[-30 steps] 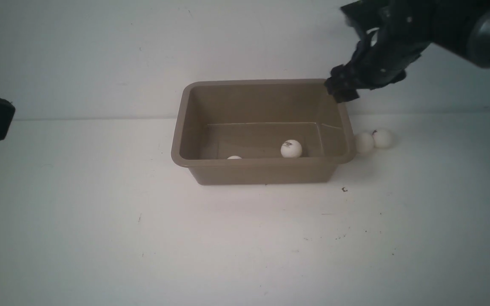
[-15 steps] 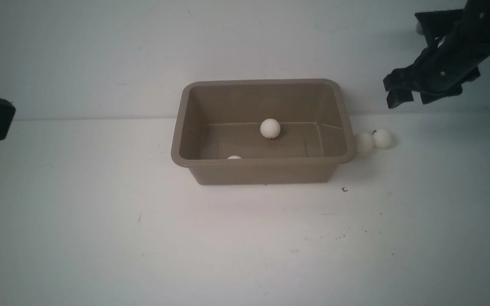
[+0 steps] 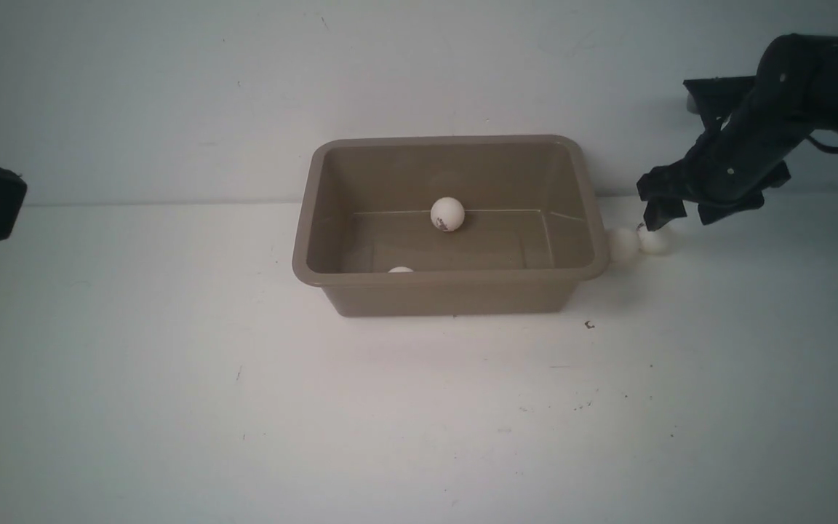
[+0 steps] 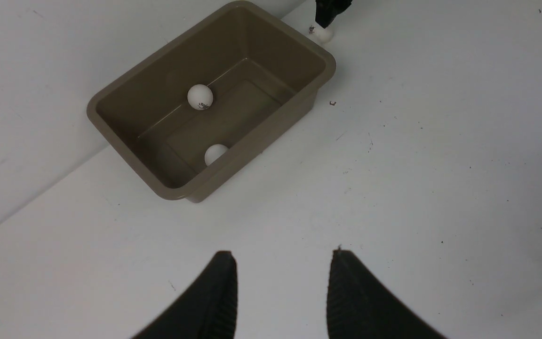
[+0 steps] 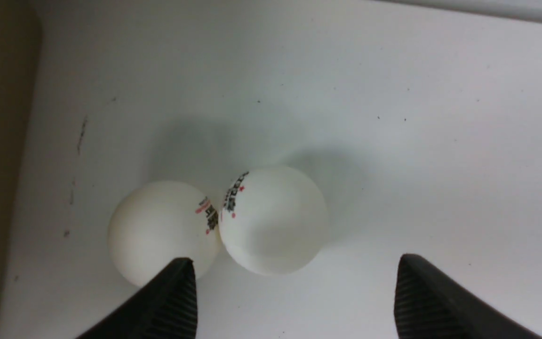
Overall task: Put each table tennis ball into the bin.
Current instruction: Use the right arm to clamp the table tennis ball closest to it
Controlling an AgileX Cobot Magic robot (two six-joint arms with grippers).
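Right gripper (image 3: 681, 216) spread wide, empty, just above outer ball (image 3: 656, 241). That ball touches inner ball (image 3: 623, 244) beside bin (image 3: 455, 295). Two more balls (image 3: 447, 214) inside the bin. Left gripper (image 4: 282, 263) parted, empty.

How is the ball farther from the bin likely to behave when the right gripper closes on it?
Round and smooth, that table tennis ball probably rolls or squirts away if pinched off-centre. It touches the neighbouring ball, so the right gripper will likely nudge that one too.
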